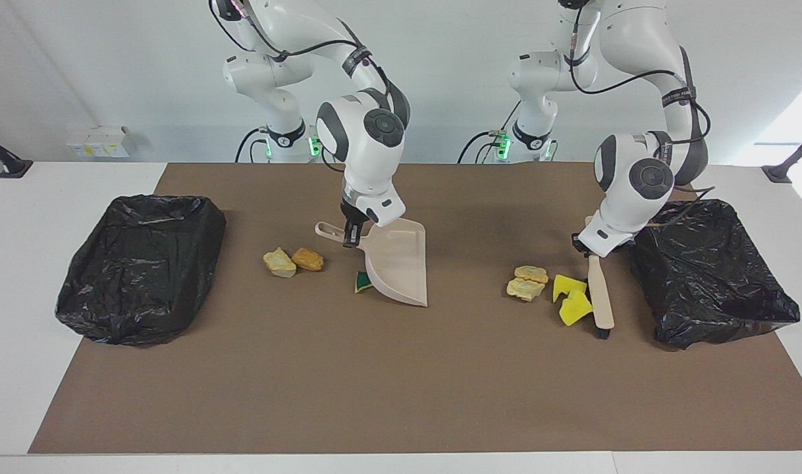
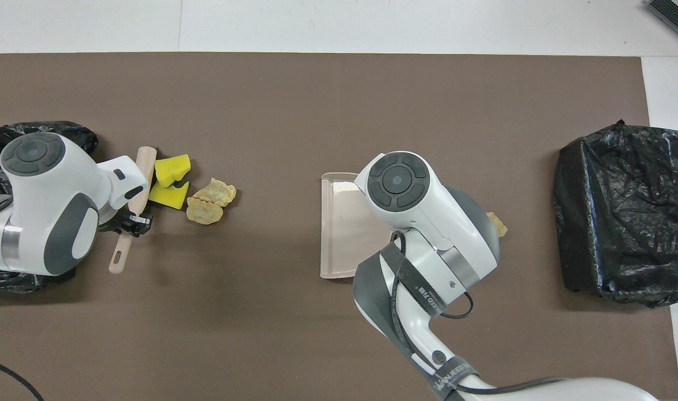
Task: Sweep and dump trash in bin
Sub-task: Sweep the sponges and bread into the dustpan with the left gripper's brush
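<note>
Four light, soft scraps of trash (image 1: 549,286) lie right of centre in the facing view, better pushed than pinched, touching the brush (image 1: 600,296) clamped by the left gripper (image 1: 588,249), while the right gripper (image 1: 349,236) grips the dustpan (image 1: 398,266) handle.

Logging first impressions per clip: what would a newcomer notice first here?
Each arm holds a tool: the left gripper is shut on the brush, set against the yellow sponge pieces; the right gripper is shut on the dustpan mid-table. A black-lined bin sits at each end of the brown mat.
</note>
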Available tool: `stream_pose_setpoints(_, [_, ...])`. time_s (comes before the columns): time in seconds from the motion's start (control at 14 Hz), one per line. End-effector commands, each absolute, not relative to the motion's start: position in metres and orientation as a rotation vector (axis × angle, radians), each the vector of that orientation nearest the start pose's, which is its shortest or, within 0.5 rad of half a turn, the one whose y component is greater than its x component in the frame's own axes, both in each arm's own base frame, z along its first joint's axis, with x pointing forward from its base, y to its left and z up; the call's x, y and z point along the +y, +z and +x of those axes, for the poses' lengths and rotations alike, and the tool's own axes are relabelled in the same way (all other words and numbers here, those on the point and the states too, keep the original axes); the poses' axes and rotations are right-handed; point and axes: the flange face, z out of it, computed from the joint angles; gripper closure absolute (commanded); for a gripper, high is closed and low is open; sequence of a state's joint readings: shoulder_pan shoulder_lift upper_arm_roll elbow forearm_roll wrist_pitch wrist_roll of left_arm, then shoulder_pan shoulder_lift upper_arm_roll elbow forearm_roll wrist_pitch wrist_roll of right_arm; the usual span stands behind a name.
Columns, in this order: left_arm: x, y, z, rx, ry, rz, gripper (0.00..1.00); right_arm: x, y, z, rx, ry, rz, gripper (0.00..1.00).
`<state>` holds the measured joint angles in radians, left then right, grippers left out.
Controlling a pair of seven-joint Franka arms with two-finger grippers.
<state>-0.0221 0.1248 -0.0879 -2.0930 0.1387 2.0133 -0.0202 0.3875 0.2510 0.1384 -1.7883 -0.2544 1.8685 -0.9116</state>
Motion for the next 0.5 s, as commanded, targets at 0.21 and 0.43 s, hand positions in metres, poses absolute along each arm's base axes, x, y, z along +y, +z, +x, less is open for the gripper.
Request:
stream_pose_setpoints(0.21, [-0.105,0.347,0.508,0.284,0.327,-3.080,1.00,0.294,0.388,0.537,-2.236,0.270,-2.437,1.00])
stream_pose_setpoints(0.43, [-0.128,0.344,0.487,0.325,0.353,-3.101,1.00,0.306,0.383,0.535,-2.201,0.238,-2.462,1.00])
